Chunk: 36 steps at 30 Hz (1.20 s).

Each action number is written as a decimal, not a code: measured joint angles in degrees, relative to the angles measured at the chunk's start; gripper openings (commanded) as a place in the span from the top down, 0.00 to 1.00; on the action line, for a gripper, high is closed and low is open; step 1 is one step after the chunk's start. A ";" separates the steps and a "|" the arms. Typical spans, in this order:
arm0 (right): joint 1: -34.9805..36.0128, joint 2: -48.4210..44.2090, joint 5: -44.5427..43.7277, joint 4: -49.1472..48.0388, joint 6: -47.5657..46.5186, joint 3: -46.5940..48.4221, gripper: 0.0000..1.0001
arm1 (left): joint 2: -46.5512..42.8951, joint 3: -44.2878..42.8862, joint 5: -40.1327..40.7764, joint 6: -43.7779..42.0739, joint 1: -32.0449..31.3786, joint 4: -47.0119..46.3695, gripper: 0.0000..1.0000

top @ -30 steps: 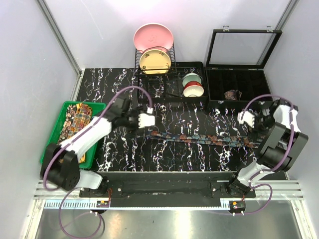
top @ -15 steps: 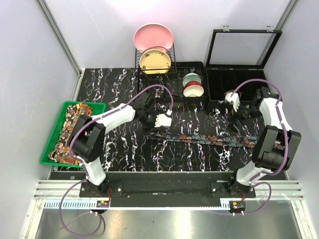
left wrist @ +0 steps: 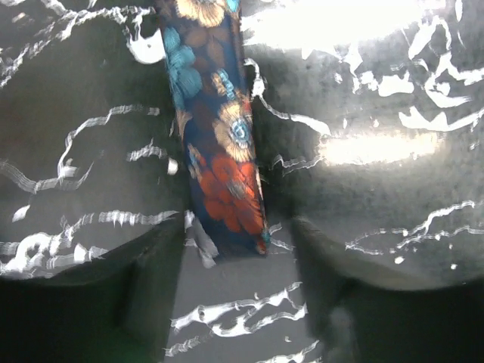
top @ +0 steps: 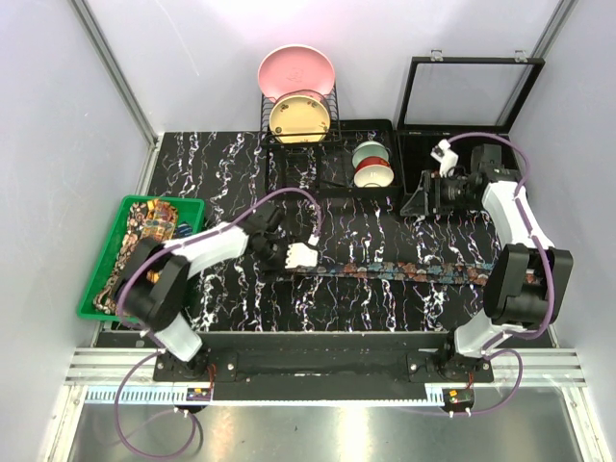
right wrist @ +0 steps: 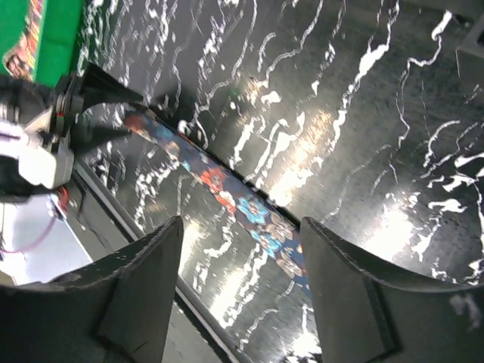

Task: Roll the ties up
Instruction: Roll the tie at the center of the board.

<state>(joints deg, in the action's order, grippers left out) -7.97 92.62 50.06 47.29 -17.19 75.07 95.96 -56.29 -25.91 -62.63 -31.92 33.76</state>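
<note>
A dark blue tie with red and blue flowers [top: 404, 272] lies flat across the front of the black marble table. My left gripper [top: 313, 262] is low over its left end. In the left wrist view the tie end [left wrist: 227, 197] lies just ahead of my open, empty gripper [left wrist: 238, 291]. My right gripper [top: 416, 200] is raised in front of the black case, open and empty [right wrist: 242, 295], looking down on the tie [right wrist: 242, 208]. A yellow paisley tie [top: 144, 241] lies in the green tray [top: 192, 207]. No rolled tie shows; my right arm covers part of the case.
An open black compartment case [top: 500, 159] stands at the back right. A rack with a pink plate [top: 295, 72] and a yellow plate, and a holder with bowls [top: 372, 166], stand at the back. The table's front edge runs just below the tie.
My left gripper has moved only a little, staying near the tie's left end. My right gripper has left the tie's right end and moved back and up toward the black case.
</note>
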 measured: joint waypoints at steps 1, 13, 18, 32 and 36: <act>0.26 -0.42 -0.04 -0.79 1.53 0.00 0.26 | -2.29 2.05 0.74 0.66 0.00 -1.66 0.12; 0.28 -11.17 -6.62 -4.17 5.49 3.58 0.00 | -13.46 -3.85 -2.23 15.76 -0.81 -13.11 0.01; -0.09 -10.10 -2.51 0.13 5.09 5.55 0.00 | 0.92 -20.22 -3.48 16.39 -6.78 -8.31 0.01; -12.46 1.81 6.80 15.41 4.24 6.56 0.00 | 24.17 -30.99 5.90 21.49 -20.90 -3.80 0.07; -13.46 3.56 7.91 18.97 2.21 7.13 0.00 | 26.05 -33.97 8.90 22.71 -22.34 -4.72 0.23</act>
<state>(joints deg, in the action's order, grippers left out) -21.43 96.18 57.98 66.26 -14.98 82.19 122.02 -90.26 -17.02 -39.92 -54.26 29.04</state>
